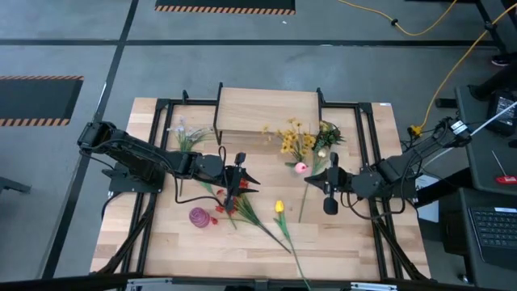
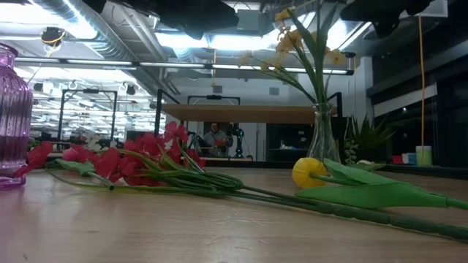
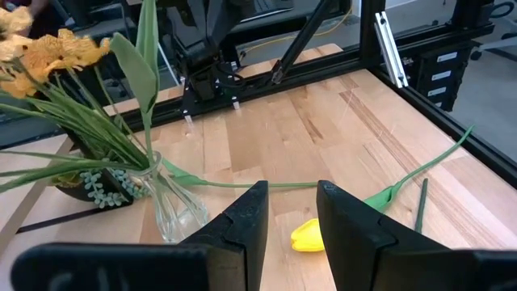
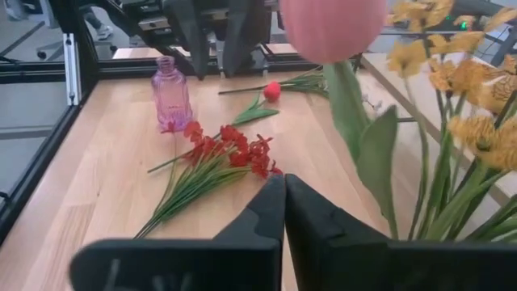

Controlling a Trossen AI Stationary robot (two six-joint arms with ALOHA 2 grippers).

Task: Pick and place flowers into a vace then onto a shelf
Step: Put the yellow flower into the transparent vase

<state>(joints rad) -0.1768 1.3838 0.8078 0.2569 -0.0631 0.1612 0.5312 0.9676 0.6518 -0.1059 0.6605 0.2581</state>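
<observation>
- Nearest you on the wooden table (image 1: pixel 339 242): a yellow tulip (image 1: pixel 279 207) lying flat, its long green stalk running toward the front edge.
- Just left of it: the red berry spray (image 1: pixel 224 205) lying flat, with a small purple vase (image 1: pixel 199 217) standing upright beside it.
- Mid-table, left: your left gripper (image 1: pixel 241 183) hangs above the red spray, fingers (image 3: pixel 242 222) parted by a narrow gap with nothing between them.
- Mid-table, right: your right gripper (image 1: pixel 318 179) has its fingers (image 4: pixel 262 214) pressed together. A pink tulip (image 1: pixel 301 167) sits right at its tips; whether the stalk is pinched there, you cannot tell from these views.
- Further back: a clear glass vase (image 3: pixel 174 206) holding yellow blossoms (image 1: pixel 295 137), standing just in front of the shelf.
- Farthest: the shelf (image 1: pixel 266 109) at the table's back edge, with a loose pale sprig (image 1: pixel 186 133) lying off its left end.
</observation>
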